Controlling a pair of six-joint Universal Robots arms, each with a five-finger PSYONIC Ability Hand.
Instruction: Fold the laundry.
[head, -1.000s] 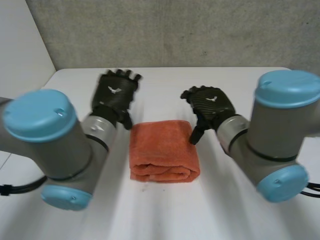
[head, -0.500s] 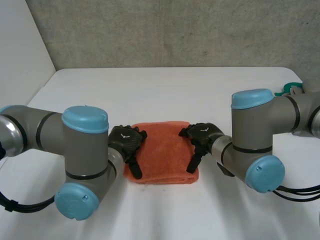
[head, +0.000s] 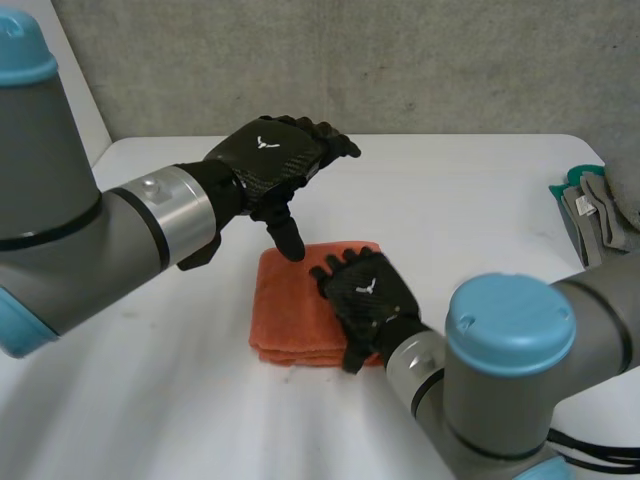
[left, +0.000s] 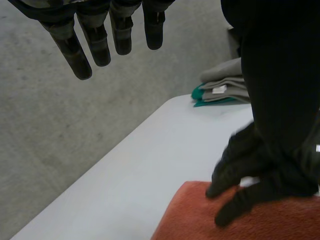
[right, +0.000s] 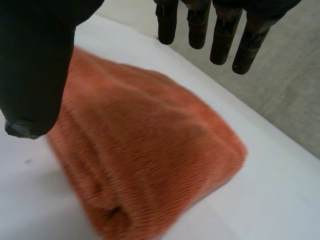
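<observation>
On the white table (head: 480, 190) the orange towel (head: 285, 305) lies in the middle, folded into a thick squarish pad, well apart from the folded grey cloths (head: 592, 205) at the table's right edge. It looks soft, light and floppy, so its layers would likely slide apart unless all are pinched together at a corner or along the rounded fold. The left hand (head: 272, 160) hovers above the towel's far left corner, and the right hand (head: 365, 295) lies over its right side. Both have straight, slightly spread fingers (right: 223, 35) holding nothing.
</observation>
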